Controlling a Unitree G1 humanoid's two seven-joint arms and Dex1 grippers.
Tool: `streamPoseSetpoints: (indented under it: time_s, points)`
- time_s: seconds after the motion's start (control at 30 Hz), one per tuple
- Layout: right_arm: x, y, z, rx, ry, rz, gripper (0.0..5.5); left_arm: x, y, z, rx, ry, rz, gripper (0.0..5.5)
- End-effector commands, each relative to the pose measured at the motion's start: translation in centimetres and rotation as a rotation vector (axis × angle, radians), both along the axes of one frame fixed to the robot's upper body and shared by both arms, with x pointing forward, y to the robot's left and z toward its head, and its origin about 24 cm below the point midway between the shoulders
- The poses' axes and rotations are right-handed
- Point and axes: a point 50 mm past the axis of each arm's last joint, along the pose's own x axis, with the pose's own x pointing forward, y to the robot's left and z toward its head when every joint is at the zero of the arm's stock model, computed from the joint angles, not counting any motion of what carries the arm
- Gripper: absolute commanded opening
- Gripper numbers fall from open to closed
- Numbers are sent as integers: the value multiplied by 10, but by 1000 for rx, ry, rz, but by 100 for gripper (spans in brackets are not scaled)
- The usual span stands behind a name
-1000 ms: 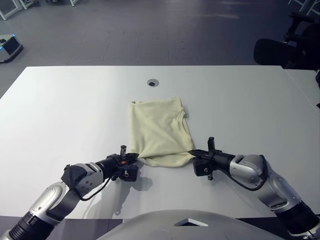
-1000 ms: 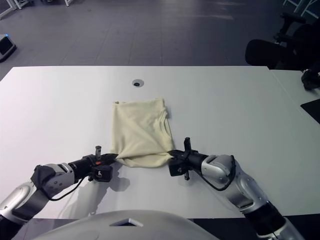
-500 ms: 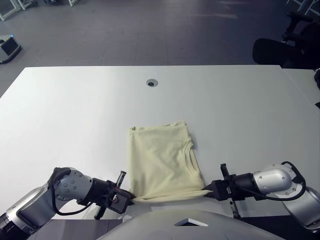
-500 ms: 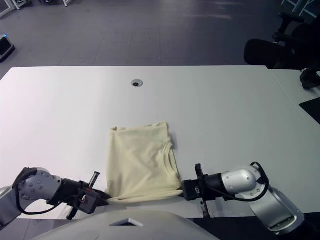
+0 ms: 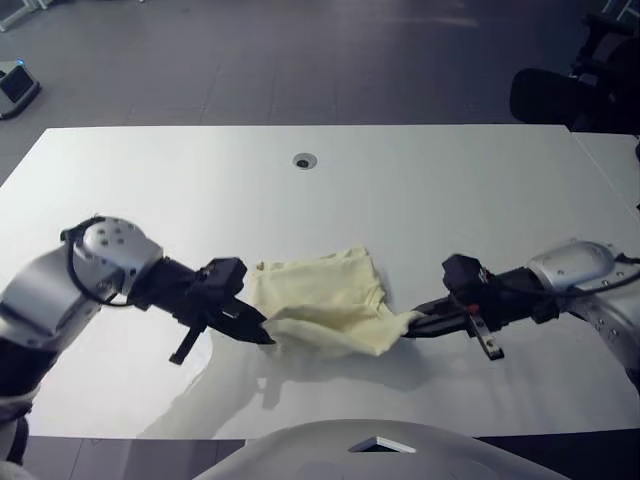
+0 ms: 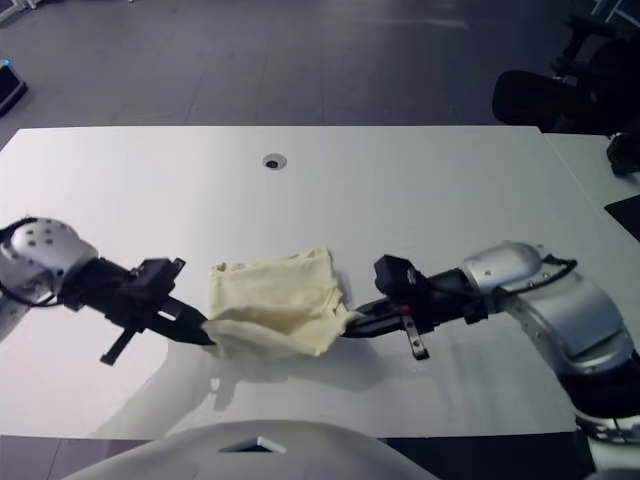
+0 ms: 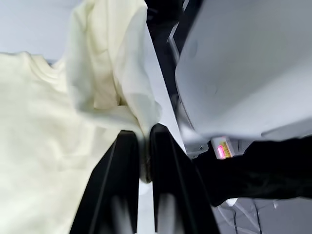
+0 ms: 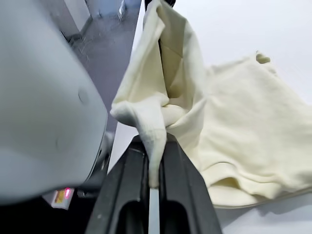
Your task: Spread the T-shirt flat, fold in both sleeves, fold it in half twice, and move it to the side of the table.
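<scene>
A pale yellow T-shirt [image 5: 325, 305], folded into a narrow panel, lies near the front middle of the white table [image 5: 200, 200]. Its near edge is lifted off the surface and sags between both grippers. My left gripper [image 5: 262, 337] is shut on the near left corner, and the left wrist view shows cloth [image 7: 112, 97] pinched between the dark fingers [image 7: 122, 161]. My right gripper [image 5: 412, 326] is shut on the near right corner, where the cloth [image 8: 156, 122] hangs from between its fingers [image 8: 131, 170]. The far edge of the shirt rests on the table.
A small round cable hole [image 5: 303, 160] sits in the table beyond the shirt. Open white tabletop lies to the left, right and behind. A black chair [image 5: 570, 95] stands past the table's far right corner.
Both grippers have risen from the table's near edge and moved forward, lifting the shirt's near edge and carrying it toward the far edge. The shirt now looks shorter and bunched.
</scene>
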Motion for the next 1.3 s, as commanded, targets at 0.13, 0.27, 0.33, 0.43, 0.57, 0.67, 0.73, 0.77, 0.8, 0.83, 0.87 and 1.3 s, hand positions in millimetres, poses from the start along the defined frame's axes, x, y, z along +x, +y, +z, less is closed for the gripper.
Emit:
streamPoseSetpoints:
  time_s: [0.13, 0.27, 0.33, 0.43, 0.57, 0.67, 0.73, 0.77, 0.8, 0.83, 0.87, 1.3]
  points:
    - [48, 0, 4, 57, 125, -59, 3, 31, 11, -6, 59, 76, 58, 15]
    - [70, -2, -9, 16, 146, -96, 3, 42, 16, -12, 99, 77, 66, 15]
    - [77, -1, -15, 3, 155, -102, 3, 47, 15, -12, 103, 72, 63, 15]
    - [87, 2, -22, -13, 160, -107, 3, 55, 15, -12, 104, 64, 68, 15]
    - [101, 8, -28, -14, 160, -130, 3, 65, 15, -15, 115, 52, 75, 15]
    - [110, 12, -26, 2, 152, -145, 3, 70, 16, -16, 117, 47, 87, 15]
    - [116, 14, -27, 5, 146, -158, 3, 74, 18, -18, 128, 41, 104, 15]
    - [118, 14, -28, 4, 146, -166, 3, 77, 20, -20, 141, 36, 113, 15]
    - [120, 14, -30, -1, 146, -173, 3, 79, 22, -23, 154, 30, 120, 15]
    - [121, 15, -34, -8, 148, -181, 3, 81, 25, -26, 172, 25, 127, 15]
    - [123, 15, -38, -14, 150, -191, 3, 82, 27, -30, 191, 19, 130, 15]
    - [148, 6, -63, 17, -91, -637, 127, 127, 22, -33, 138, -359, 446, 177]
